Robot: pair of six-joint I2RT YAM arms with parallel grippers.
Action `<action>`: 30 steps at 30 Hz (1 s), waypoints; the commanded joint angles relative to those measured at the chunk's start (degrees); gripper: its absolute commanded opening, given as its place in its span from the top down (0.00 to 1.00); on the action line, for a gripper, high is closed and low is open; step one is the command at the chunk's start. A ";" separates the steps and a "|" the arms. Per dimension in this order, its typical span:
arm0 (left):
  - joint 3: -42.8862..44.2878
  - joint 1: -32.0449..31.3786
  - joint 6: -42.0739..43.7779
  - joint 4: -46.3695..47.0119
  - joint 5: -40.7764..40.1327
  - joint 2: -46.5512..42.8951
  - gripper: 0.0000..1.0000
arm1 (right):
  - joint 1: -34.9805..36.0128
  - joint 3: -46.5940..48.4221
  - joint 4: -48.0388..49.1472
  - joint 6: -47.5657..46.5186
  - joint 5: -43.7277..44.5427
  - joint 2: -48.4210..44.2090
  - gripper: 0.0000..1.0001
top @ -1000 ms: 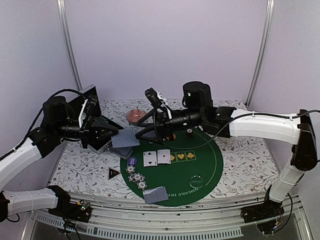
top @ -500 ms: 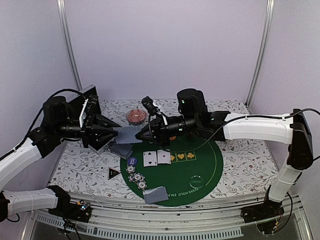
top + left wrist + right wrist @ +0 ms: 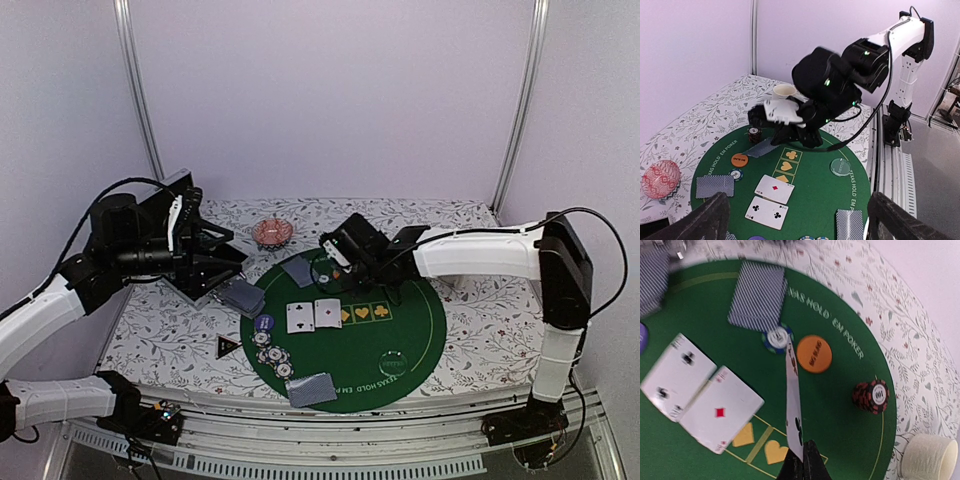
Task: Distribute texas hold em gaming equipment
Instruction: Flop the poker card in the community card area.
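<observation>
My right end effector (image 3: 802, 462) clamps a card (image 3: 792, 390); left end effector (image 3: 799, 220) gapes. I should lay it flat at 3 o'clock of the face-up cards (image 3: 314, 316), top view.

Behind your table: plain pale lilac wall (image 3: 330, 90), soft even light. Slim silver metal pole (image 3: 140, 90) rises at back left, matching silver pole (image 3: 521, 100) at back right. Your tabletop wears white cloth with grey floral print (image 3: 480, 300). Silver aluminium frame rail (image 3: 400, 422) runs along near edge. Beyond table's near edge, smooth grey floor (image 3: 940, 175), possibly concrete; view soft there.
</observation>
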 commanded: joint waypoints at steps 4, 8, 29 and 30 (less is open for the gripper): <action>-0.66 -0.25 1.46 -1.27 -1.48 0.06 0.02 | 1.10 2.84 -13.42 -6.08 18.49 12.56 0.98; -0.57 -0.28 1.57 -1.23 -1.22 0.37 0.02 | 2.28 0.54 -14.01 -5.47 17.71 13.36 0.98; -0.48 -0.27 1.67 -1.39 -1.04 0.75 0.02 | 4.49 -5.42 -5.73 -18.03 -0.46 10.92 0.98; -0.44 -0.28 1.67 -1.38 -1.00 0.75 0.02 | 4.21 -5.00 -5.73 -18.10 -0.47 11.37 0.98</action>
